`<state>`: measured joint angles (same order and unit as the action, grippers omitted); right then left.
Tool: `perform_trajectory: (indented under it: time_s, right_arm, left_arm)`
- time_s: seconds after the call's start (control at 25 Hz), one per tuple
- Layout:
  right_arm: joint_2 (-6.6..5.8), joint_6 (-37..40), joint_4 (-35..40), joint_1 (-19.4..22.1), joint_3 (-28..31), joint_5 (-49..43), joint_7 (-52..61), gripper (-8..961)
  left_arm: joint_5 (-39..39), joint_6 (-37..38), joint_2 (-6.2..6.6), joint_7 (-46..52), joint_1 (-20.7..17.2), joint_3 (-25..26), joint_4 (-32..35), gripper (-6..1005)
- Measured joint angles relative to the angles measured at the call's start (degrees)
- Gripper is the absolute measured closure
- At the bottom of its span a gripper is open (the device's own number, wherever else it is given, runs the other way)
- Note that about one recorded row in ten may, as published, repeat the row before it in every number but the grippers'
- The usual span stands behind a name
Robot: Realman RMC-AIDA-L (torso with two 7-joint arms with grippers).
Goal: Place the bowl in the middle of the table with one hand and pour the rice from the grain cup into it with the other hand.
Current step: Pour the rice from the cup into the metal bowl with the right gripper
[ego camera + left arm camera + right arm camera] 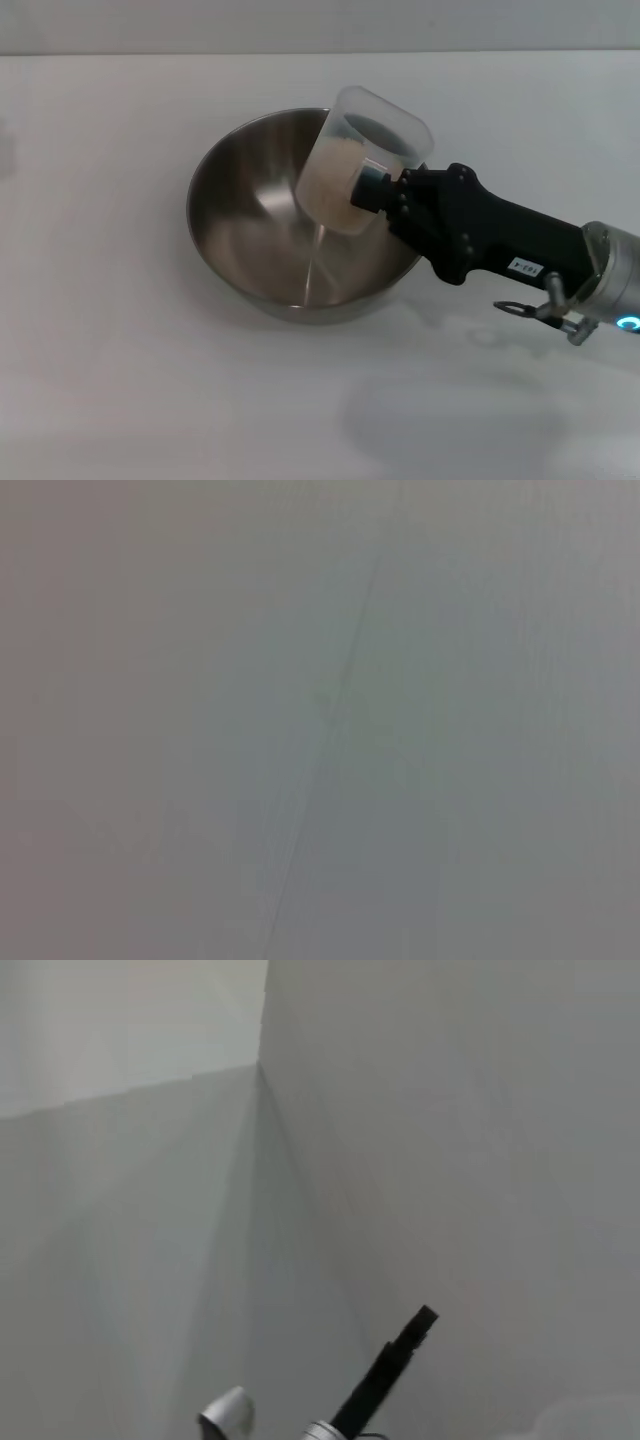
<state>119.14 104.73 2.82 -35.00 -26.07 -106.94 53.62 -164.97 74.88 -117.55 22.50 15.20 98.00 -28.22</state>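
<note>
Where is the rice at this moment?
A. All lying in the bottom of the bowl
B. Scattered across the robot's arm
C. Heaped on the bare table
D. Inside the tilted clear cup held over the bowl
D. The rice sits inside the clear cup, which the right tool holds tipped over the steel bowl; the bowl's inside shows only bare metal.

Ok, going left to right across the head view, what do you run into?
Bare white table → wide stainless-steel bowl → tilted clear plastic cup holding pale rice over the bowl's right side → right black pincer gripping the cup → its silver-grey wrist.
</note>
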Motion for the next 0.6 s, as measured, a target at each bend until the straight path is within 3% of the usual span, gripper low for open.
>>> perform_trajectory:
  time_s: [0.6]
  right_arm:
    - [-0.18, 3.99, 8.52, -2.47, -0.49, -0.05, 29.8, 941]
  left_arm:
    - [-0.3, -0.87, 0.27, 0.0, 0.58, 0.0, 0.0, 425]
